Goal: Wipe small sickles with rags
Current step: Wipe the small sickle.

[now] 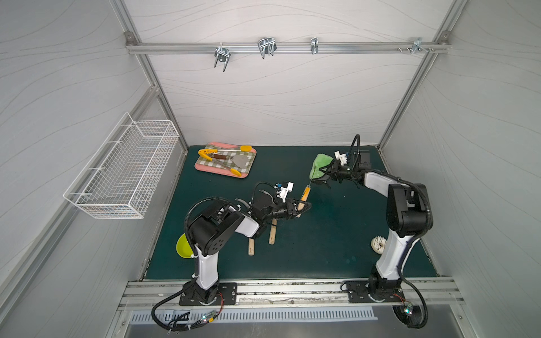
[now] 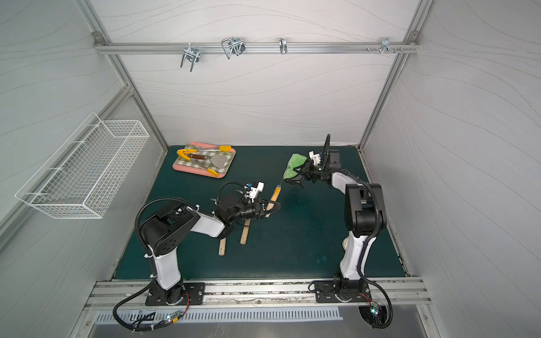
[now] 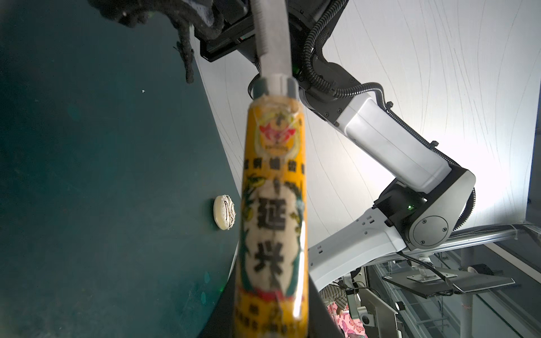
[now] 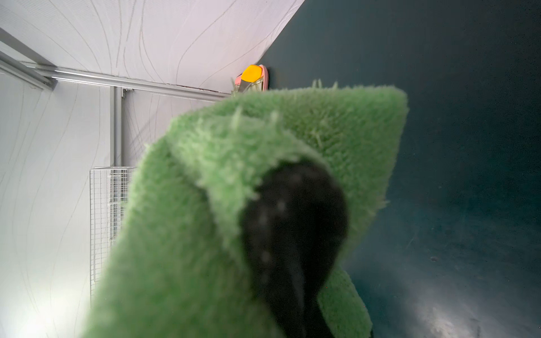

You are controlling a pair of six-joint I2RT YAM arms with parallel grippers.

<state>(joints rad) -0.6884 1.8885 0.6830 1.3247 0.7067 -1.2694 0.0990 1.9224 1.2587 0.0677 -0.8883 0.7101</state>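
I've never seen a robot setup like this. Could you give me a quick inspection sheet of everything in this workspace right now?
Surface: dark green mat, faintly smudged.
Job's things: one sickle is raised off the mat, with its blade reaching the green rag. Two more sickles lie under the left arm, with their wooden handles and parts of their blades showing.
Clutter: pink tray holding yellow-tipped tongs and a spatula; yellow-green bowl; doughnut.
Grippers: left gripper is shut on the sickle's orange-labelled handle; right gripper is shut on the rag.
Cables: black corrugated hoses run along both arms and loop at the bases.
Surroundings: white wire basket on the side wall; metal hooks on a rail.
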